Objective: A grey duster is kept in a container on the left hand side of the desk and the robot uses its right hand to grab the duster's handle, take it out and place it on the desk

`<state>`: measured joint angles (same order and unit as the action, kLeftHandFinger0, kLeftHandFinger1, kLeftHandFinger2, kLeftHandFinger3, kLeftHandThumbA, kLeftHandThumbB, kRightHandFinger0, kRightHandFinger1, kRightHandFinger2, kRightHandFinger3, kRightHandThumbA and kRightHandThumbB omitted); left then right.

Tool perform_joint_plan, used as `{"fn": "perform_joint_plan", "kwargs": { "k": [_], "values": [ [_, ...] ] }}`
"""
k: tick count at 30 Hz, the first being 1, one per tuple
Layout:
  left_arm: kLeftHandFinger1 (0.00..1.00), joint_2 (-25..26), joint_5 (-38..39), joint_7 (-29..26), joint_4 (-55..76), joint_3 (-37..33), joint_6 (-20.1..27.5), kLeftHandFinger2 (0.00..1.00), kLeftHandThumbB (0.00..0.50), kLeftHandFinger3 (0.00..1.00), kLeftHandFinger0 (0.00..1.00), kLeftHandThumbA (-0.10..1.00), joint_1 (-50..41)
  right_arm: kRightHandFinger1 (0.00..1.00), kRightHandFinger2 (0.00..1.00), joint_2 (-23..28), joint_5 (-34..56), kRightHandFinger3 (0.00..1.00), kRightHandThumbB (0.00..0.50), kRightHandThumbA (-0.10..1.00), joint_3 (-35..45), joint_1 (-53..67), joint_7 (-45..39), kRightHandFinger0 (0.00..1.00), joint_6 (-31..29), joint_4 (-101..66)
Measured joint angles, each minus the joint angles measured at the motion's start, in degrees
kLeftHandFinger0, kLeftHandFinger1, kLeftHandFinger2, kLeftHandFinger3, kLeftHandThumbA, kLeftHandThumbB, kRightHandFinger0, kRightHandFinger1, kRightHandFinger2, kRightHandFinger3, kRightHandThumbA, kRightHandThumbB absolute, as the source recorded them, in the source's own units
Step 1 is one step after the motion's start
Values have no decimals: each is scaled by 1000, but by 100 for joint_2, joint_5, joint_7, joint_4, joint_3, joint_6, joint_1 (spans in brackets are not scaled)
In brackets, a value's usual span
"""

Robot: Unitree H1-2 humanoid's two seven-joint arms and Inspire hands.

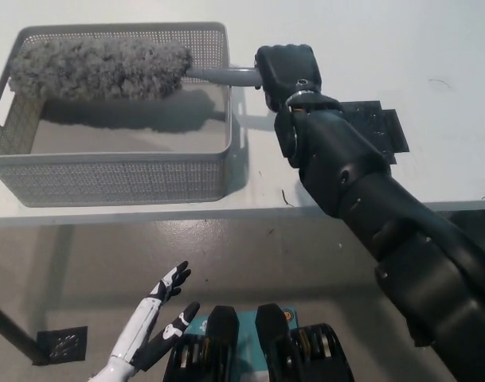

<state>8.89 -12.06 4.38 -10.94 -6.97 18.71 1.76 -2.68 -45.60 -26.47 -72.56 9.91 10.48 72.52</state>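
Extraction of the grey duster (99, 69) is judged to be the step in hand. In the head view, the black right robot hand (286, 72) is seen closed tight round the handle (222, 76), just beside the right wall of the mesh container (115, 179). The fluffy head is held roughly level over the container, clear of its floor, where a shadow is cast; the right rim is not yet passed. The white left robot hand (158, 318) is rested low at lower left, below the bench (433, 48) edge, fingers spread and empty. Next, the duster should be drawn rightward over the rim, lowered onto bare bench surface, and the grip released.
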Motion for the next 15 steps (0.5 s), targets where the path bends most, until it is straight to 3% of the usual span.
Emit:
{"fn": "perform_joint_plan", "kwargs": {
  "k": [4,7,9,11,12,13,14,15],
  "values": [
    [1000,0,-3,2,-5,-16,-1,1000,75,1000,1000,864,18,0,271,-12,296,134,77,-98,615,7,283,0,-273,0],
    [1000,-1,-8,3,-15,-31,-4,1000,74,1000,1000,865,30,0,275,-27,673,125,48,-91,1306,61,461,0,-514,-2],
    [1000,-1,-8,6,-20,-35,-9,1000,68,1000,1000,866,36,0,313,-34,895,168,63,-47,1748,86,510,0,-624,-13],
    [1000,-1,-9,11,-30,-35,-9,1000,59,1000,1000,868,39,28,431,-48,1088,385,69,-100,2125,120,556,0,-714,-37],
    [1000,-1,-9,15,-36,-36,-10,1000,58,1000,1000,867,42,31,443,-56,1216,414,67,-100,2337,143,585,0,-773,-56],
    [1000,-1,-9,18,-41,-37,-11,1000,48,1000,1000,863,46,89,439,-68,1328,382,37,-84,2538,160,599,74,-812,-76],
    [1000,-1,-9,19,-43,-38,-11,1000,48,1000,1000,862,47,91,434,-72,1368,333,44,-47,2607,166,605,29,-823,-84],
    [1000,-1,-10,23,-50,-39,-11,1000,48,1000,1000,861,51,18,382,-89,1511,395,44,-79,2851,183,619,6,-866,-125]
  ]
}}
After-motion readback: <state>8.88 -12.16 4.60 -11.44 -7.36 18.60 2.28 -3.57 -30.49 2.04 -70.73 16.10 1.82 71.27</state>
